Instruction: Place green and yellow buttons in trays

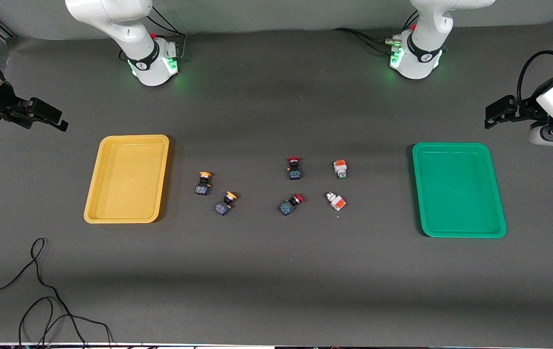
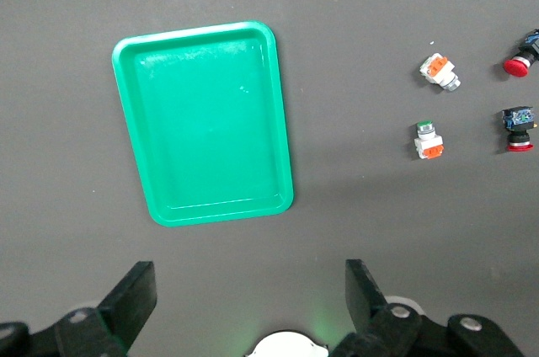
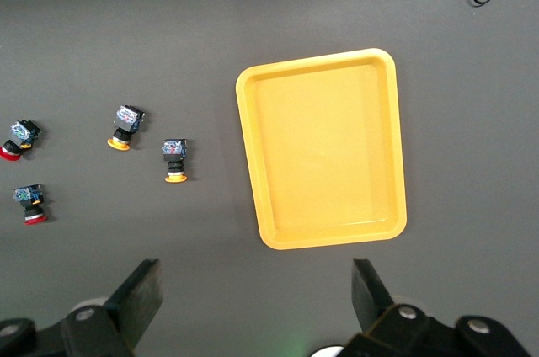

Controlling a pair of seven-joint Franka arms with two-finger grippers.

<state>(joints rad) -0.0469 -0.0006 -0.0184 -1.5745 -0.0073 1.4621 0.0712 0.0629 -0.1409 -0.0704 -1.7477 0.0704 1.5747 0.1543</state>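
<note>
Across the bench in the front view, nothing is sorted yet: the yellow tray (image 1: 126, 179) and green tray (image 1: 458, 189) sit empty at opposite ends, with the two yellow buttons (image 1: 203, 183), two red buttons (image 1: 294, 168) and two green buttons (image 1: 340, 169) lying between them, so I judge the first pick comes next. From the left wrist view, the left gripper (image 2: 249, 302) hovers near the green tray's edge, fingers spread, and must travel to a green button and descend. From the right wrist view, the right gripper (image 3: 257, 298) waits likewise beside the yellow tray, fingers spread.

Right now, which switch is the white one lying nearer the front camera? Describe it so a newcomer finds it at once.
Start at the green tray toward the left arm's end of the table. Two white switches lie beside it. The nearer white switch lies tilted, its orange block toward the camera; the farther white switch lies straight, orange block away.
</note>
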